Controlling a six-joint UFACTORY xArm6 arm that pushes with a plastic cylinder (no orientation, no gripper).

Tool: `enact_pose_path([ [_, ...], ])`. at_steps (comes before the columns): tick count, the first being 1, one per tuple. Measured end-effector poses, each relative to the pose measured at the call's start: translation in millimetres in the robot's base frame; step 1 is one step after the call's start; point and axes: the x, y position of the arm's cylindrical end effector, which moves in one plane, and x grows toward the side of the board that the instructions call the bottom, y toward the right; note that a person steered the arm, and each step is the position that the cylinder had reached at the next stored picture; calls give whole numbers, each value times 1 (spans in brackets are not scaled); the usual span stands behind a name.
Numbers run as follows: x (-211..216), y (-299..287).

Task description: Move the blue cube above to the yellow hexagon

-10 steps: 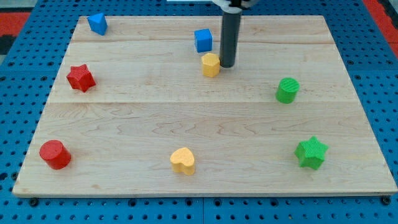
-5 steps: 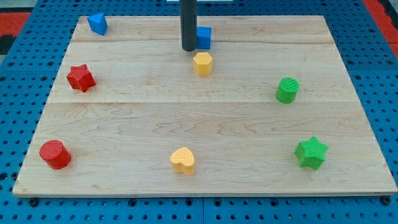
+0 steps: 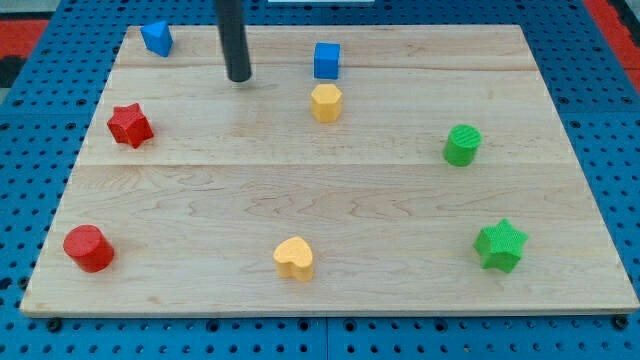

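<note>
Starting nearest the view's bottom, a yellow heart [image 3: 294, 258] sits close to the near edge of the wooden board [image 3: 330, 190], around the middle. To its left lies a red cylinder [image 3: 88, 248], and far off to the right stands a green star [image 3: 499, 245]. Farther back on the right is a green cylinder [image 3: 462, 144]. On the left, at about that depth, rests a red star [image 3: 129, 124]. Beyond the centre sits the yellow hexagon [image 3: 325, 102], and the blue cube [image 3: 326, 61] stands just behind it, slightly apart, toward the far edge. My tip [image 3: 239, 78] touches the board well left of the blue cube, clear of every block. There is no pincer here, only the bare rod. A second blue block [image 3: 156, 38], its shape unclear, occupies the far left corner.
</note>
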Motion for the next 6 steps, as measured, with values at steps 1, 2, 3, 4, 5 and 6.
enact_pose_path([
  [1, 0, -8],
  [2, 0, -8],
  [3, -1, -49],
  [4, 3, -83],
  [5, 13, -44],
  [6, -3, 27],
])
